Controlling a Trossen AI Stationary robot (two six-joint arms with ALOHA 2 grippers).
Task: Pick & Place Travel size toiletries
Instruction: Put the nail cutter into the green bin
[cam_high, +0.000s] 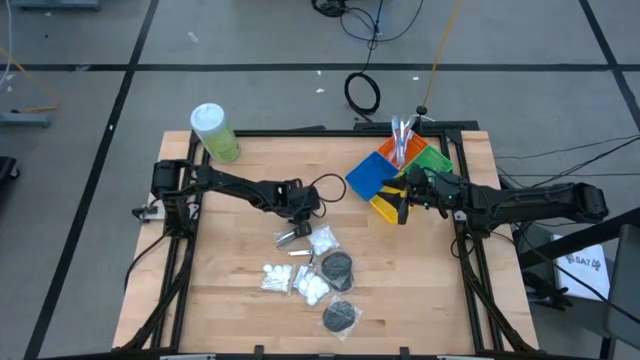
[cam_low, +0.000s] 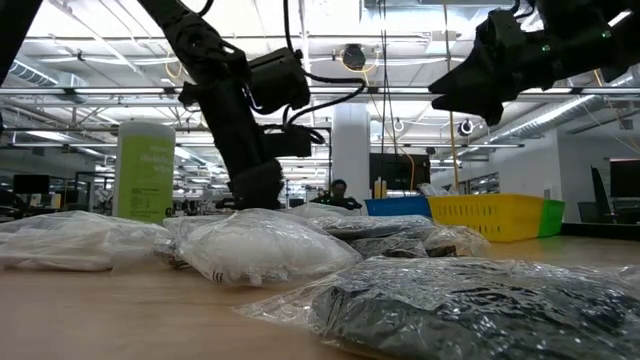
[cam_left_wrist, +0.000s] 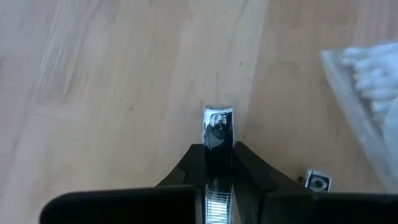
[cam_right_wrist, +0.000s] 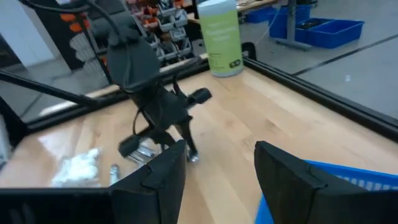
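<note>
So up close, the left gripper (cam_left_wrist: 219, 163) has its fingers pinched tight on a silver nail clipper, down at the wooden table (cam_high: 230, 300) near its middle, and the clipper's shiny end pokes out past the fingertips. My guess is that it's light but slick, being metal-looking and glossy, and it shouldn't squish or dent if squeezed hard, so grabbing across the flat body like this seems right. A second small silver piece (cam_left_wrist: 316, 181) lies just beside it on the wood. Next out are the clear bags of cotton balls (cam_high: 278, 278), white and puffy; those should be soft, almost weightless and crinkly, so pinching a fold of plastic is probably the way. The black discs (cam_high: 337, 267) in their bags sit just beyond, likely stiffer. Farther off, the right gripper (cam_high: 402, 208) hangs over the coloured bins (cam_high: 370, 176) at the table's far right, fingers apart with nothing between them. Toothbrushes (cam_high: 400, 135) stand in the orange bin.
</note>
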